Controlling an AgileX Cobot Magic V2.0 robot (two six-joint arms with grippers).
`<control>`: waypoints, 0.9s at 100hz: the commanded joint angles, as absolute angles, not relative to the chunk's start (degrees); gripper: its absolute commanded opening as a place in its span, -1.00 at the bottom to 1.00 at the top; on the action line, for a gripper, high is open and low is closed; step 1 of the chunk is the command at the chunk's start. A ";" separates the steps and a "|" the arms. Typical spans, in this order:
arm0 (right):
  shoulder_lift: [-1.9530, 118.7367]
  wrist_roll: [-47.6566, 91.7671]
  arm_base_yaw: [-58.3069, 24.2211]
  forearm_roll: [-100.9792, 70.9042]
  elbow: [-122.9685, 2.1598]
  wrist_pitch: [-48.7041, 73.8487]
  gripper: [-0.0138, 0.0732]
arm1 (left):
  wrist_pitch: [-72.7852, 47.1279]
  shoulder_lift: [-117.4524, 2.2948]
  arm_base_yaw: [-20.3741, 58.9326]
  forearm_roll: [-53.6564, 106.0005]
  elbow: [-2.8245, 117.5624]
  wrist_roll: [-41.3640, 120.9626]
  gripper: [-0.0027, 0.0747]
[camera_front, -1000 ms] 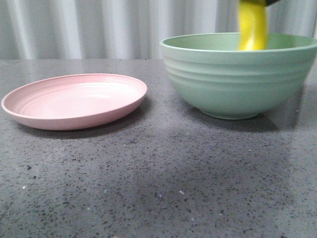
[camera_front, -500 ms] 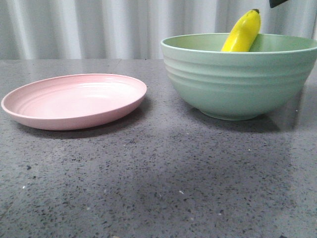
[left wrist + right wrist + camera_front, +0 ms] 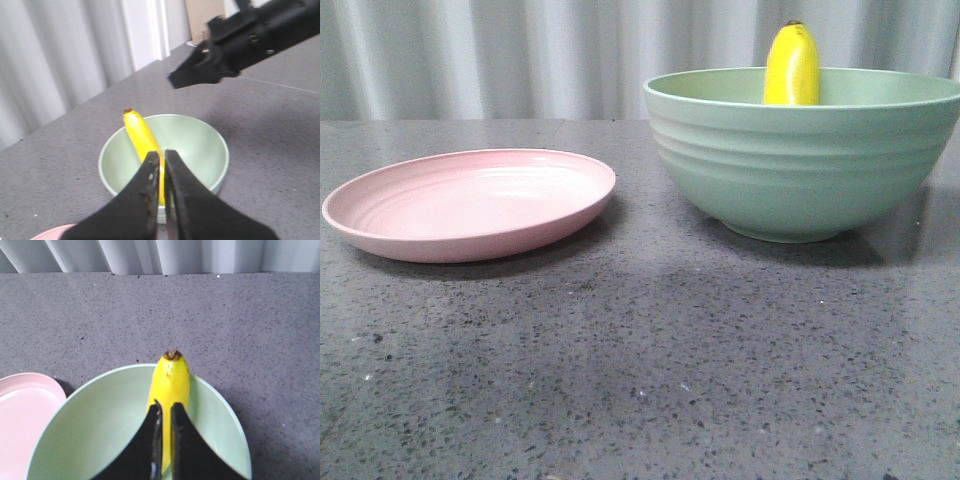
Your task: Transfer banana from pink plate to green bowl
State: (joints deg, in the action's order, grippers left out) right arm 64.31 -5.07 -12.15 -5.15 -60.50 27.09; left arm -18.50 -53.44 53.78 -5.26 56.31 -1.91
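Note:
The yellow banana (image 3: 791,68) stands in the green bowl (image 3: 800,170), leaning on the far rim with its dark tip up. The pink plate (image 3: 470,200) lies empty to the left of the bowl. No gripper shows in the front view. My left gripper (image 3: 161,154) is shut and empty, high above the bowl (image 3: 200,145) and banana (image 3: 140,137). My right gripper (image 3: 163,404) is shut and empty, above the bowl (image 3: 100,425) with the banana (image 3: 171,382) below it. The right arm (image 3: 235,45) shows in the left wrist view.
The grey speckled tabletop (image 3: 640,360) stretches in front of plate and bowl. A pale pleated curtain (image 3: 520,50) hangs behind the table. The plate's edge shows in the right wrist view (image 3: 20,410).
One second ago the banana hung from a dark gripper over the bowl. It was let go and now leans on the far rim. The gripper has left the front view.

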 commanded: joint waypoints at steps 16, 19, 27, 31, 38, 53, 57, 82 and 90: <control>53.94 -4.75 -11.89 -3.76 -52.77 16.56 -0.84 | -2.77 -44.90 50.45 -5.43 47.93 -1.89 -0.98; 52.66 -4.75 -11.89 -3.73 -50.89 15.19 -0.84 | -2.03 -44.09 50.15 -5.43 46.49 -1.89 -0.98; 49.08 -4.75 -11.89 -3.43 -46.70 11.34 -0.84 | -1.30 -42.08 49.50 -5.43 43.64 -1.89 -0.98; 47.52 -4.75 -11.89 -3.43 -44.52 9.95 -0.84 | -0.76 -41.10 49.43 -5.43 42.05 -1.89 -0.98; 44.43 -4.75 -11.89 -2.67 -40.94 7.80 -0.84 | -0.72 -39.66 49.40 -5.43 39.48 -1.89 -0.98; 37.37 -4.75 -11.89 -2.09 -33.69 5.24 -0.84 | -0.60 -37.14 49.40 -5.57 34.15 -1.89 -0.98; 35.72 -4.75 -11.89 -2.09 -31.58 4.64 -0.84 | -0.66 -36.55 49.40 -5.57 32.72 -1.89 -0.98; 23.41 -4.75 -11.89 -2.09 -21.31 -1.11 -0.84 | 1.08 -30.92 49.40 -5.57 25.70 -1.89 -0.98; 19.84 -4.75 -11.89 -2.09 -19.31 -0.56 -0.84 | 2.07 -28.57 49.40 -5.57 23.63 -1.89 -0.98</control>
State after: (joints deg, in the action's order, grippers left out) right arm 22.87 -5.07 -12.15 -2.91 -19.63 4.57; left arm -4.14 -30.67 49.38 -5.51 23.97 -1.91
